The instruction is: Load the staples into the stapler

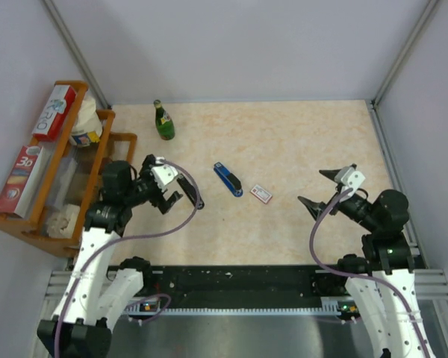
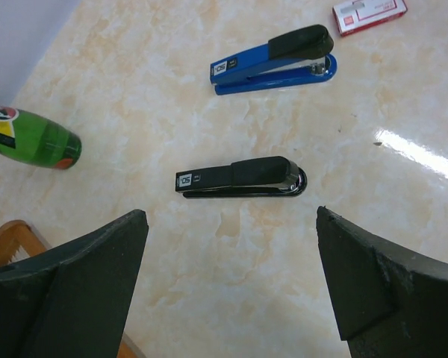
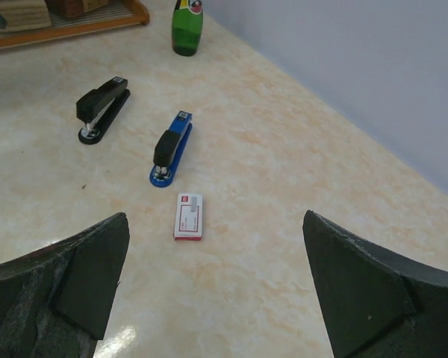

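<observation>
Low in the middle of the right wrist frame, the staples box [image 3: 189, 216] lay flat ahead of the spread-apart right gripper [image 3: 215, 220], touching neither finger, just below the blue stapler [image 3: 172, 147]. The left gripper [image 2: 230, 220] gaped above a black stapler [image 2: 243, 177] labelled "50"; the box's print was unreadable
</observation>
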Controlling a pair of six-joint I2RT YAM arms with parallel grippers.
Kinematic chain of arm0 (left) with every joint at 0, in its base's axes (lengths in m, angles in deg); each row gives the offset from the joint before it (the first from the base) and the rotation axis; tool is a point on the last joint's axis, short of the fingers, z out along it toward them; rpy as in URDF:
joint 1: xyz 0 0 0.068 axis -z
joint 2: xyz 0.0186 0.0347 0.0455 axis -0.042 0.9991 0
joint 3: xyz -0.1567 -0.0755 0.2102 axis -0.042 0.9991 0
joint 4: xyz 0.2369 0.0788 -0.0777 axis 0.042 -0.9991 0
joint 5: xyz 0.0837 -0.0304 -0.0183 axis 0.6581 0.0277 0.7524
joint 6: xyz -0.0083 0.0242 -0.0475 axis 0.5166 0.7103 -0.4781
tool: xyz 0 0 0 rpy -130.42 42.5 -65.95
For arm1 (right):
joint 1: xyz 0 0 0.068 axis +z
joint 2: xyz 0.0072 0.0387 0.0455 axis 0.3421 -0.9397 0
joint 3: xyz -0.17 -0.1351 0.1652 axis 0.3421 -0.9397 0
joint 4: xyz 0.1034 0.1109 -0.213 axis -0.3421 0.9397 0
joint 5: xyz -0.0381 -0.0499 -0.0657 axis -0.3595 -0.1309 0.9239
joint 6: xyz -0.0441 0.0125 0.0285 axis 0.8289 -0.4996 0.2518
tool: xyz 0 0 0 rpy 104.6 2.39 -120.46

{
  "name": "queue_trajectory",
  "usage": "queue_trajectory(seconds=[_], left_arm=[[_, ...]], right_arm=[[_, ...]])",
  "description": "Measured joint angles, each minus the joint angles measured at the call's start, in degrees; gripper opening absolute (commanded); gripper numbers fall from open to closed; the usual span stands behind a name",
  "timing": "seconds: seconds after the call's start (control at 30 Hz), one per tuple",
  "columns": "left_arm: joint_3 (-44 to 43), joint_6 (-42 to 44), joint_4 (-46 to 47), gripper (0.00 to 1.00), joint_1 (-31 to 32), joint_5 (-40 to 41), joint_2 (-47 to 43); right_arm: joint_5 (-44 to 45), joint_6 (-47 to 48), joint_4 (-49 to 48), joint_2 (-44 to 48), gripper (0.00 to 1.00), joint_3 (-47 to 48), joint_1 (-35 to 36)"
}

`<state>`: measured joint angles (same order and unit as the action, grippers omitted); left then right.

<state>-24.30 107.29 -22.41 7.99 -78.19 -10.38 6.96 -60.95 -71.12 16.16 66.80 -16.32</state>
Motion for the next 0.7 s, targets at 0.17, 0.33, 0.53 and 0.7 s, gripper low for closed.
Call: queue_trajectory(seconds=[0.17,0.33,0.53,0.7], left_arm=[[-2.2,6.7,-1.0,0.99,4.1,3.2,8.9],[-2.3,15.0,-2.0,0.98,12.2,9.2,13.3],[-2.3,25.5,-2.2,0.99,16.1,11.9,15.8],[-2.8,34.7,-2.5,0.98,16.1,12.5,20.1]], right_arm=[[-2.2,2.2,0.5,-0.6,0.99,0.0,0.0],[-3.3,3.4,1.0,-1.7,0.99,-0.1,0.0],[-3.5,4.7,1.5,-2.7,0.99,-0.9,-0.1],[-3.5,5.3,2.0,-2.9,0.99,-0.9,-0.1]])
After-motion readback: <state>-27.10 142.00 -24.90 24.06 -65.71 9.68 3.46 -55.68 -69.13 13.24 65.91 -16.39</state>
